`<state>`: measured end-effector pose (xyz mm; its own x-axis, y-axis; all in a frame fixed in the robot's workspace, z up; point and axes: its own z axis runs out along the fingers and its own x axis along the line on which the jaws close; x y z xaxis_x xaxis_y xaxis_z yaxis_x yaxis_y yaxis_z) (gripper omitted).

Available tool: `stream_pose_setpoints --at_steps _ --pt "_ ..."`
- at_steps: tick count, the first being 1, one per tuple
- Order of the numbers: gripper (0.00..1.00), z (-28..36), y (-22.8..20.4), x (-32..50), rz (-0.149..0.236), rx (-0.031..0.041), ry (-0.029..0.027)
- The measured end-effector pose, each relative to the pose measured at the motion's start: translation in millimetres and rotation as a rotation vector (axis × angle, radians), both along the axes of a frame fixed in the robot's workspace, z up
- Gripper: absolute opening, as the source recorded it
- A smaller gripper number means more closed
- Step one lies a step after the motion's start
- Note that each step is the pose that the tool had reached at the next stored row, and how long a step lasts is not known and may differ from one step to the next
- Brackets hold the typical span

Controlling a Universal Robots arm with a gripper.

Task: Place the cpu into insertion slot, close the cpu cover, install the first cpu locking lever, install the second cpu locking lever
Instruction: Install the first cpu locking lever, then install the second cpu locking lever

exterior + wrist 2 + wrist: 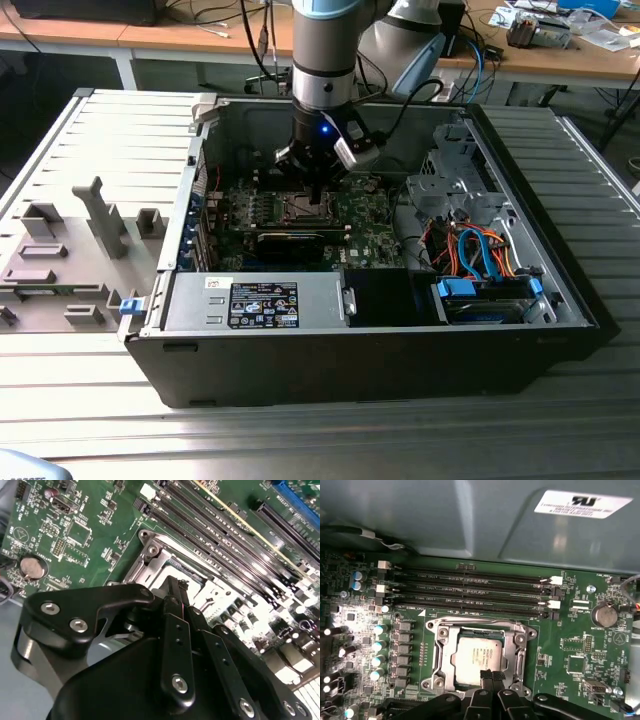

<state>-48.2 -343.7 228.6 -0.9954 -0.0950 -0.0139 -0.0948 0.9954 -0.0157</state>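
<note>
Inside the open computer case, my gripper (317,190) reaches down over the insertion slot (303,207) on the green board. In the first wrist view the cpu (477,655) lies flat in the slot, its pale silver face up. The grey metal cpu cover (446,652) lies down around it as a frame. My gripper (493,674) is shut, its black fingertips together at the cpu's near edge, on or just above it. The second wrist view shows the gripper (176,585) closed over the socket's metal rim (152,552). I can make out the locking levers.
Long black memory slots (475,587) run beside the socket, and a coin battery (604,615) sits further off. A long black card (292,240), the power supply (255,300) and a drive cage with cables (470,250) crowd the case. A grey fixture tray (70,250) lies at the exterior view's left.
</note>
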Motion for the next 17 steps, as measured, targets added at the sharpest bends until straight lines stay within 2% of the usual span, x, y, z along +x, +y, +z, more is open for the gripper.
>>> stream_pose_setpoints --at_steps 2,6,17 --pt "0.11 6.4 0.0 0.0 0.0 -0.0001 0.0001" --pt "0.11 12.0 0.0 0.0 0.0 -0.0001 -0.0001" --pt "0.11 12.8 0.0 0.0 0.0 0.0001 0.0"
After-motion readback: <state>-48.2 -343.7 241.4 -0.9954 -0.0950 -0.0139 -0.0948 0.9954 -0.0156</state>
